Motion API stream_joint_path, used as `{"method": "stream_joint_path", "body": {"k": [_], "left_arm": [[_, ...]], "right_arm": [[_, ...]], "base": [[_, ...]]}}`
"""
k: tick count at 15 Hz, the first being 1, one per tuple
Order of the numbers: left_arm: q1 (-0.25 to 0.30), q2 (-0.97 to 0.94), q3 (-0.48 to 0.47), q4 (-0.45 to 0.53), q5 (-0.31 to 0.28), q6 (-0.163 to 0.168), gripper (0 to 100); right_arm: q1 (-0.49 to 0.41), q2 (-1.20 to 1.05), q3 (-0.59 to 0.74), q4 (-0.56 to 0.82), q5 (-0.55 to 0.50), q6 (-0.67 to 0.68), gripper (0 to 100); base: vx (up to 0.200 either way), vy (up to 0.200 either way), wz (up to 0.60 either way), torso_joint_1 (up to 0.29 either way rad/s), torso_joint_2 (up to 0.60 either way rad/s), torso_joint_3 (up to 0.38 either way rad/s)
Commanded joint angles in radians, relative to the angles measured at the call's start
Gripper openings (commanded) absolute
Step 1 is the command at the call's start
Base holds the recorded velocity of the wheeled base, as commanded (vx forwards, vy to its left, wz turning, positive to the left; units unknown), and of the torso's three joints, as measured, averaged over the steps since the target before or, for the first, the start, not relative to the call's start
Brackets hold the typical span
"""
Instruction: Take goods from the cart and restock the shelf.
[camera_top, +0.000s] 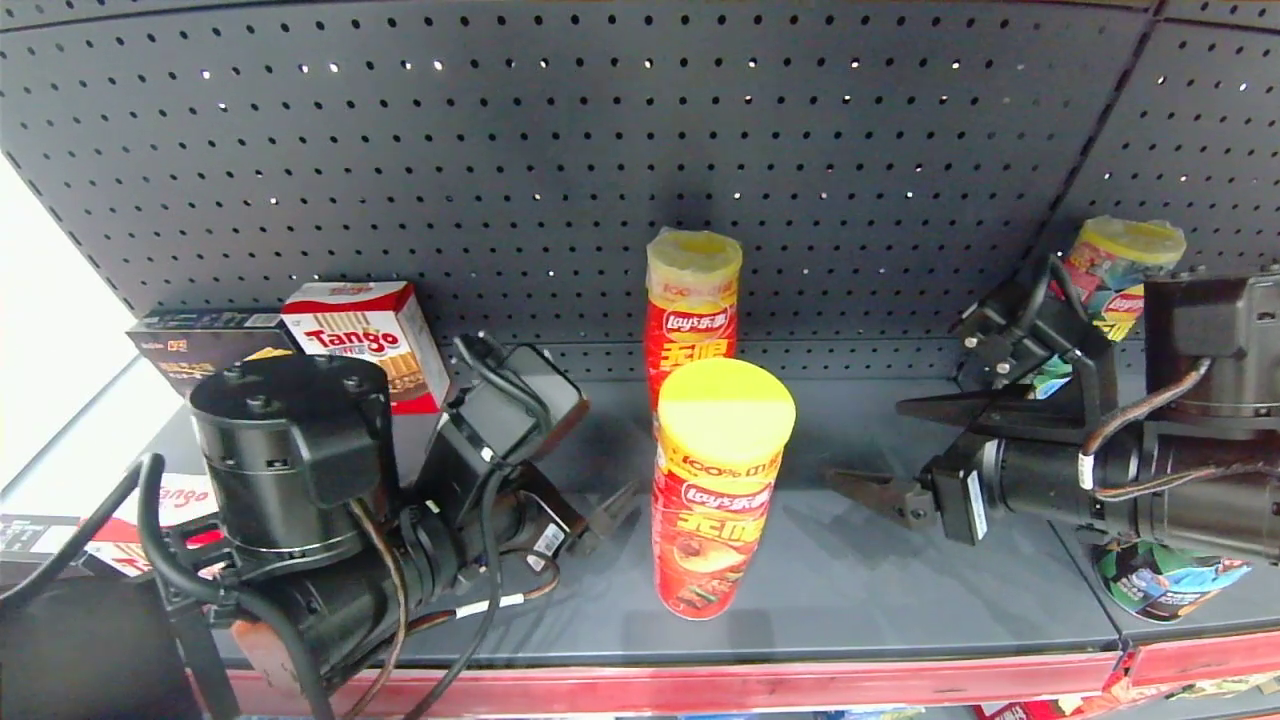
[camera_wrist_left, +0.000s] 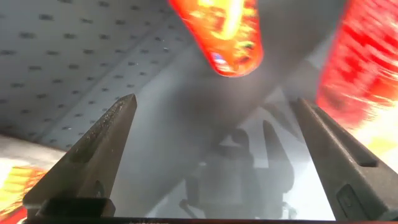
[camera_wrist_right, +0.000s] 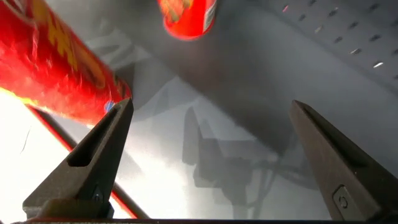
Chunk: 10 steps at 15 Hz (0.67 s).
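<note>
Two red chip cans with yellow lids stand upright on the grey shelf (camera_top: 860, 600). The front can (camera_top: 720, 490) is near the shelf's front edge and the back can (camera_top: 692, 300) is against the pegboard. My left gripper (camera_top: 603, 520) is low on the shelf just left of the front can, apart from it. In the left wrist view this gripper (camera_wrist_left: 214, 102) is open and holds nothing, with the back can (camera_wrist_left: 224, 31) and front can (camera_wrist_left: 360, 56) beyond it. My right gripper (camera_top: 885, 450) is open to the right of the front can. Its wrist view shows the gripper (camera_wrist_right: 211, 104) holding nothing, beside the front can (camera_wrist_right: 56, 74) and back can (camera_wrist_right: 186, 15).
A red-and-white wafer box (camera_top: 365, 340) and a dark box (camera_top: 200, 345) stand at the shelf's back left. Behind the right arm is another chip can (camera_top: 1115, 265), and a round pack (camera_top: 1165, 580) lies below that arm. A red strip (camera_top: 700, 685) lines the front edge.
</note>
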Motion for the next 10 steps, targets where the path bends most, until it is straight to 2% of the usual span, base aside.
{"method": "stream_joint_path", "body": {"k": [1, 2, 5, 10], "left_arm": [[0.04, -0.058, 0.003, 0.002, 0.0, -0.003, 100], [0.068, -0.078, 0.008, 0.004, -0.002, -0.004, 100], [0.102, -0.106, 0.016, 0.004, -0.002, -0.007, 100], [0.122, -0.121, 0.057, -0.002, -0.004, -0.009, 100]], "right_arm": [[-0.013, -0.037, -0.005, -0.002, -0.001, 0.001, 100], [-0.027, -0.066, -0.011, -0.002, -0.001, 0.002, 100], [-0.048, -0.154, -0.036, -0.002, -0.04, 0.018, 100], [-0.048, -0.358, -0.019, 0.007, -0.116, 0.027, 100]], "base": [[0.0, 0.0, 0.0, 0.0, 0.0, 0.0], [0.0, 0.0, 0.0, 0.0, 0.0, 0.0], [0.0, 0.0, 0.0, 0.0, 0.0, 0.0], [0.0, 0.0, 0.0, 0.0, 0.0, 0.0]]}}
